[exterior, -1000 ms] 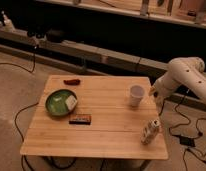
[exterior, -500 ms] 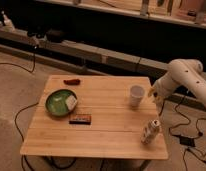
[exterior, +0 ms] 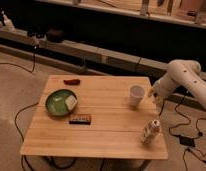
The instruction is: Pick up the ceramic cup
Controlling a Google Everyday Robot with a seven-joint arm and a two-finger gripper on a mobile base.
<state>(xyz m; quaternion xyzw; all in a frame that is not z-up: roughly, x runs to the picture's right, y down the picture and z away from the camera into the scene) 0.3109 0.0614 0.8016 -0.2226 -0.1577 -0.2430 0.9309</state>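
The ceramic cup (exterior: 136,95) is plain white and stands upright on the right side of the wooden table (exterior: 103,127). My gripper (exterior: 155,96) hangs at the end of the white arm (exterior: 183,75), just right of the cup at the table's right edge, a small gap away from it.
A green plate (exterior: 57,102) with a pale item sits at the left. A dark bar (exterior: 80,119) lies in front of it. A small red object (exterior: 72,81) lies at the back left. A patterned carton (exterior: 150,131) stands near the front right corner. Cables run across the floor.
The gripper has shifted slightly down and toward the cup. The objects on the table have not moved.
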